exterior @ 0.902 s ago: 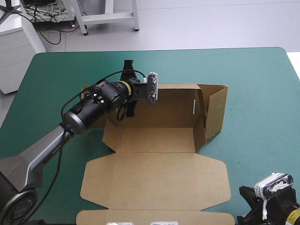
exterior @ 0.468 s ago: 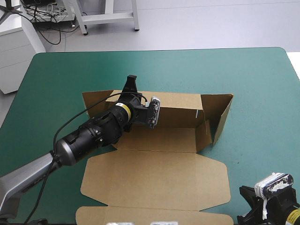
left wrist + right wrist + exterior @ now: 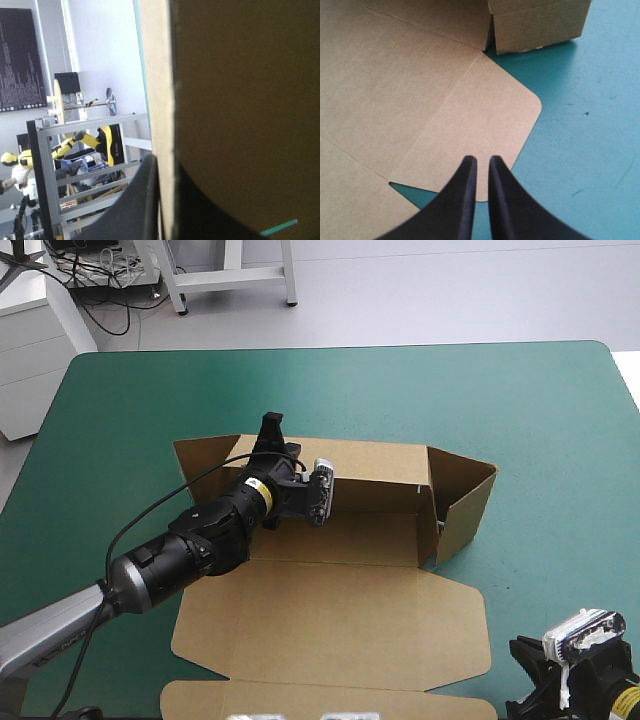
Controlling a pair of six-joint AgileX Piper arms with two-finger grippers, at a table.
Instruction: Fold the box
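Grips the box [image 3: 370,535] with the left jaws, pinched on the top edge of its raised back wall left of the middle. Holds the right jaws all but closed on nothing, over the flat lid's rounded right corner. Shows the box mid-surface [image 3: 540,400] as an open tray: back and right walls up, bare brown board inside.

We take this for a lab or workshop: a teal-green tabletop [image 3: 520,400] stands on a bare pale floor [image 3: 450,290], with loose cables [image 3: 105,285] trailing by a white metal frame [image 3: 232,278] and a white cabinet [image 3: 30,350].
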